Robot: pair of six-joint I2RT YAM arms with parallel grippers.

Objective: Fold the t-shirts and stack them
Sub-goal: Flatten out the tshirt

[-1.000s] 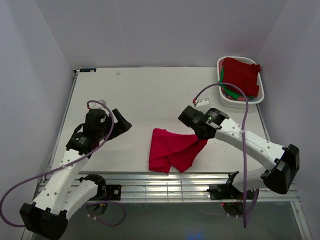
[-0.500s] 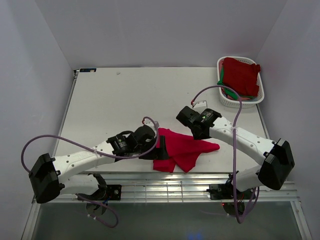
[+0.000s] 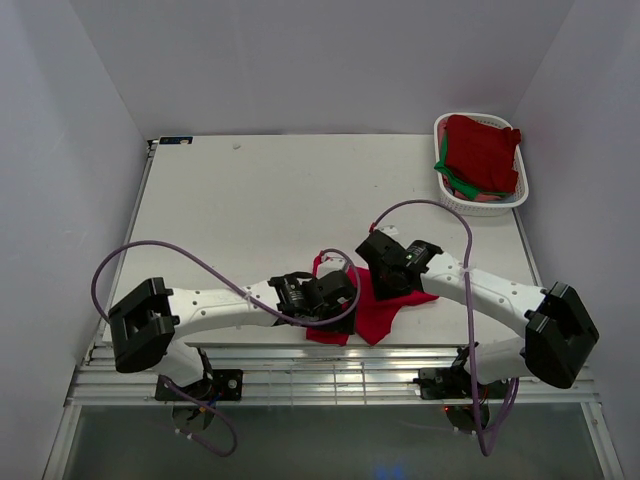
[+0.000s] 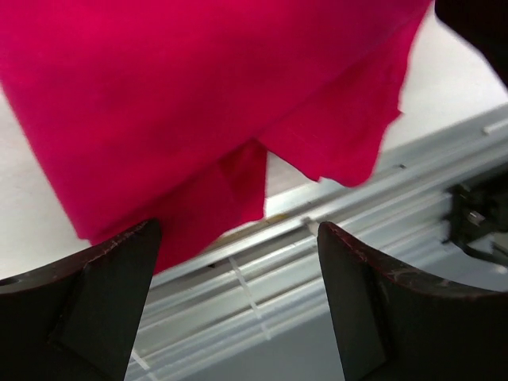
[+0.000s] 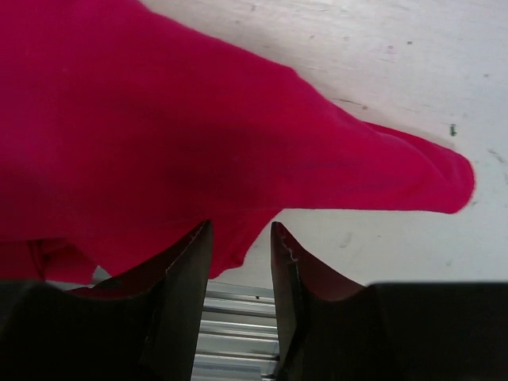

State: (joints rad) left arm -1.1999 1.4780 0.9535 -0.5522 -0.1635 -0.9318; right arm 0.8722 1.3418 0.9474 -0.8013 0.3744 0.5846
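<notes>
A crimson t-shirt (image 3: 385, 310) lies crumpled near the table's front edge. It fills the top of the left wrist view (image 4: 198, 103) and the left and middle of the right wrist view (image 5: 159, 135). My left gripper (image 3: 345, 292) is over the shirt's left part, open wide and empty (image 4: 238, 230). My right gripper (image 3: 385, 272) is over the shirt's upper middle. Its fingers stand a narrow gap apart with nothing between them (image 5: 240, 226). More dark red shirts (image 3: 482, 148) and a green one (image 3: 455, 182) lie in the basket.
The white slotted basket (image 3: 470, 208) stands at the back right corner. Metal rails (image 3: 300, 360) run along the table's front edge just below the shirt. Both arms reach close together over the shirt. Grey walls enclose the table on three sides.
My left arm has swung from the table's left side across to the shirt. My right gripper has moved a little left and forward over the shirt, which now lies bunched under both grippers.
</notes>
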